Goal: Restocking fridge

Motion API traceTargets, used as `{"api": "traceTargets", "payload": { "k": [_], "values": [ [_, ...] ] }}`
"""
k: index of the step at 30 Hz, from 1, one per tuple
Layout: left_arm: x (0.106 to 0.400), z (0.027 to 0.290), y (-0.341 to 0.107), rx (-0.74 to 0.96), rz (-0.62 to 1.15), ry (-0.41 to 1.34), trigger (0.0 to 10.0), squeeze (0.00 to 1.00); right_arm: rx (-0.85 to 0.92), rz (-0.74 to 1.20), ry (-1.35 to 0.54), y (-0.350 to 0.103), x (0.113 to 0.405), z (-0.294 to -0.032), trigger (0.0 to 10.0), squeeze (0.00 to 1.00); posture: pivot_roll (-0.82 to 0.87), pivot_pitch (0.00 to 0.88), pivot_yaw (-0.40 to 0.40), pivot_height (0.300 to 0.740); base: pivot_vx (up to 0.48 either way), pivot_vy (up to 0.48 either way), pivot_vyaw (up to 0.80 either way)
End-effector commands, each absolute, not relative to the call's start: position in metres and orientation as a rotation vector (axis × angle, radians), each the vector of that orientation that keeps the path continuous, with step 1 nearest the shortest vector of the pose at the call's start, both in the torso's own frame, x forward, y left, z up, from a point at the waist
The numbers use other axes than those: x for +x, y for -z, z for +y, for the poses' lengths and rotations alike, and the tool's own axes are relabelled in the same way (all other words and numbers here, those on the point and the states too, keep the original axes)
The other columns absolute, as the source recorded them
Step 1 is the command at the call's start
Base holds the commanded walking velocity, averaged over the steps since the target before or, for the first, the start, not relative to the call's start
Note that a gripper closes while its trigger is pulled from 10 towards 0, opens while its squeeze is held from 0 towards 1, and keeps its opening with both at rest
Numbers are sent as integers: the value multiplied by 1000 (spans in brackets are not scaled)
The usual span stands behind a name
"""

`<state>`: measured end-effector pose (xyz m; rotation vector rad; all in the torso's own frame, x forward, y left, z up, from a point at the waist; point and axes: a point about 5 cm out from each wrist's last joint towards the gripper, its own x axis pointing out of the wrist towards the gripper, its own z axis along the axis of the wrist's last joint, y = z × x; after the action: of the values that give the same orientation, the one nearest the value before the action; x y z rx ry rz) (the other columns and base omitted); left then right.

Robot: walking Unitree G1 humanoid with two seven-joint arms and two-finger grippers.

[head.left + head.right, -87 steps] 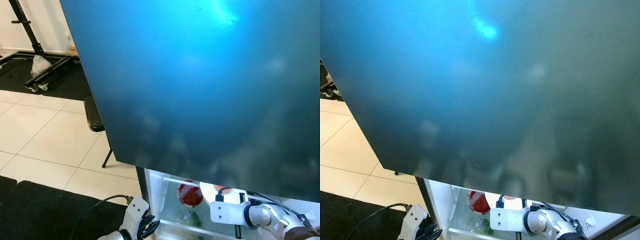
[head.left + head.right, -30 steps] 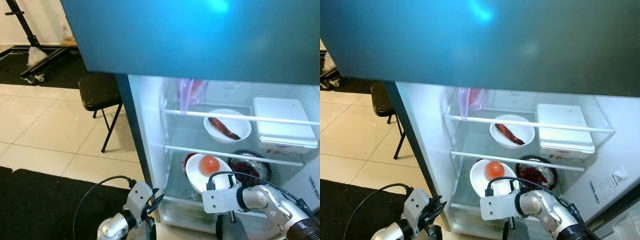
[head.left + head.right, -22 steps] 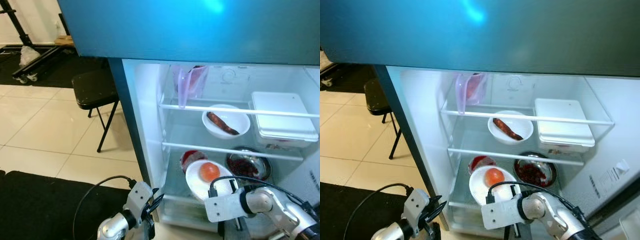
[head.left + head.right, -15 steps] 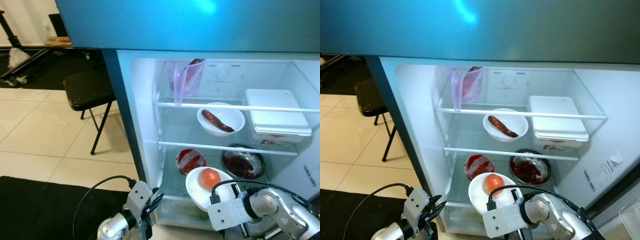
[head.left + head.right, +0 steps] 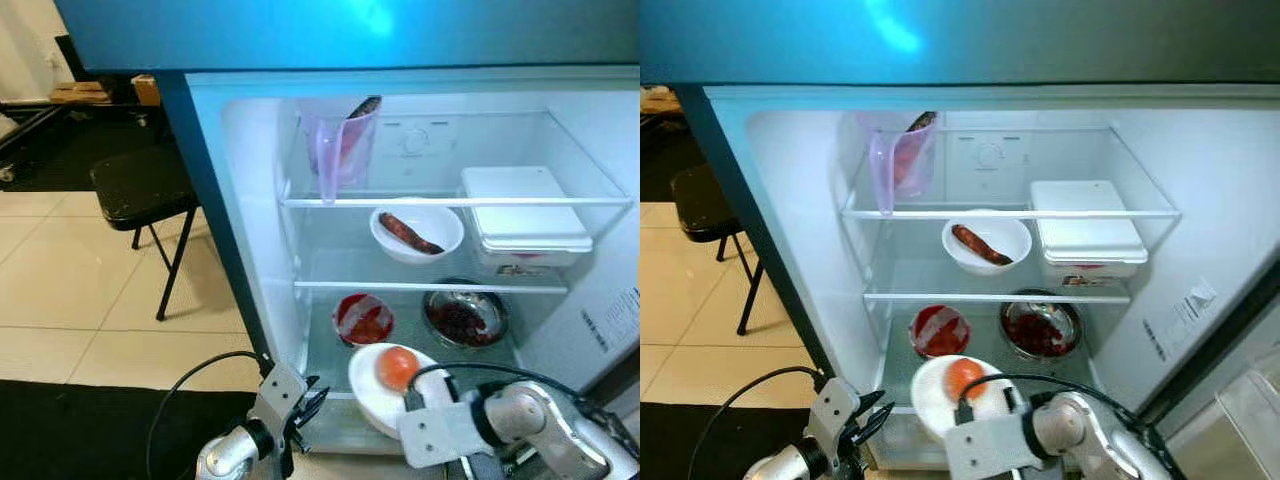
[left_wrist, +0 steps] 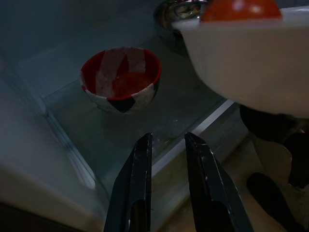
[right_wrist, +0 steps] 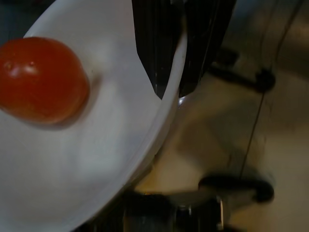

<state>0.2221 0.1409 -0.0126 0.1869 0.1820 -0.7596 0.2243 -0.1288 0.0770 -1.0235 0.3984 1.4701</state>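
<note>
The fridge [image 5: 250, 260] stands open in front of me. My right gripper [image 7: 171, 92] is shut on the rim of a white plate [image 5: 375, 400] that carries a red tomato [image 5: 397, 367]. The plate hangs just before the front edge of the bottom glass shelf [image 6: 145, 125]. Low at the fridge's left front corner, my left gripper [image 6: 169, 140] is open with nothing between its fingers, pointing at a red and white bowl [image 6: 120, 79] on that shelf.
A steel bowl of red food [image 5: 465, 317] sits right of the red bowl. The middle shelf holds a white bowl with a brown piece [image 5: 415, 230] and a white lidded box [image 5: 520, 208]. A purple jug [image 5: 340, 150] is at the top. A black chair [image 5: 140, 185] stands at the left.
The view has opened from the blue door to the whole fridge interior. The plate with the tomato stays in my right gripper and sits a little further left before the bottom shelf.
</note>
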Motion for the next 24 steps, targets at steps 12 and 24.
{"api": "traceTargets", "payload": {
  "k": [12,24],
  "values": [
    [219,137,13,182,167,764,10000,0,-910,305,-1594,-120,207,-118,10000,0,-25,0,19,476,0,0,0],
    [218,135,12,157,157,757,10000,0,-1165,214,-1410,-143,234,-123,10000,0,-26,0,21,476,0,0,0]
  ]
}}
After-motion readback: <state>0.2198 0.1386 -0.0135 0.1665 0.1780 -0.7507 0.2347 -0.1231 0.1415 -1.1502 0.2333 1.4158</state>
